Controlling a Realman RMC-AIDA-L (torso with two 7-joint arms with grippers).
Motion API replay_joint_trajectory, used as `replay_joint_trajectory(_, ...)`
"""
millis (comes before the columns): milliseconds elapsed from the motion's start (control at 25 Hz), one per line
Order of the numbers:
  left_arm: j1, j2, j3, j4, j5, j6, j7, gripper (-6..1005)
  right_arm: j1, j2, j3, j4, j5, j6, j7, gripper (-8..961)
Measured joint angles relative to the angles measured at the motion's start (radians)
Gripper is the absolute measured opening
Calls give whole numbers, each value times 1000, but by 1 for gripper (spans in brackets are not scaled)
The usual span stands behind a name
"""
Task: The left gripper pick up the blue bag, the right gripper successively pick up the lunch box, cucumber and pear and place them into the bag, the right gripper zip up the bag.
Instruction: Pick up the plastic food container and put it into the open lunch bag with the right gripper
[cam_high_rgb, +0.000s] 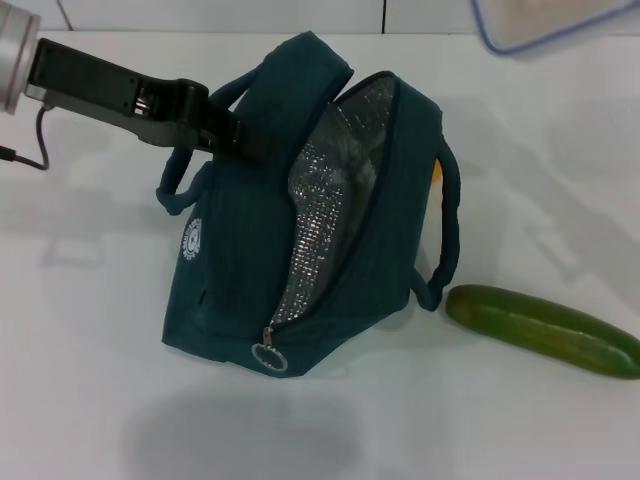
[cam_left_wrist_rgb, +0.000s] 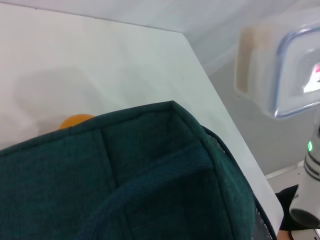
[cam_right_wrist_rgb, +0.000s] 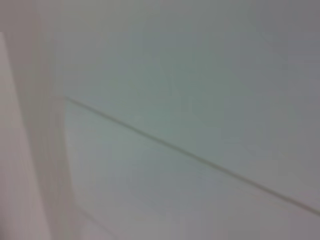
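I see left claw (cam_high_rgb: 232, 135), black, two-fingered, clamped on top flap of dark teal fabric bag (cam_high_rgb: 230, 290), mouth open w/ foil lining. Clear blue-rimmed lunch box (cam_high_rgb: 545, 22) up high, beyond bag from claw; right claw closed on it. Glossy green cucumber (cam_high_rgb: 541, 329) on white tabletop (cam_high_rgb: 80, 400), right of bag.

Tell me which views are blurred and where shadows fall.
Head view: sharp; a soft shadow lies on the table before the blue bag. Left wrist view: the bag is sharp, the lunch box blurred. Right wrist view: wholly out of focus, nothing recognisable.
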Motion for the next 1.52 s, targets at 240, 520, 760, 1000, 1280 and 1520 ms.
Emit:
replay_joint_trajectory(240, -5, -2, 0, -1, 1, -2, 0, 45, 85, 1, -44, -18, -1, 8, 13, 103)
replay_joint_trajectory(520, -16, -7, 0, -2, -1, -5, -1, 44, 116, 1, -170, -39, 9, 76, 14, 104)
replay_joint_trajectory(760, -18, -10, 0, -5, 1, -17, -1, 44, 82, 1, -263, -54, 10, 113, 11, 105)
replay_joint_trajectory(1000, -18, -11, -6, -7, 0, -23, 0, 44, 36, 1, -317, -50, 8, 132, 5, 106)
replay_joint_trajectory(1280, -15, -14, -6, -22, -6, -31, 1, 44, 22, 1, -385, -52, 2, 178, -18, 108)
replay_joint_trajectory(1520, -21, -14, -7, -46, -11, -31, 5, 44, 53, 1, -446, -72, 0, 264, -63, 109)
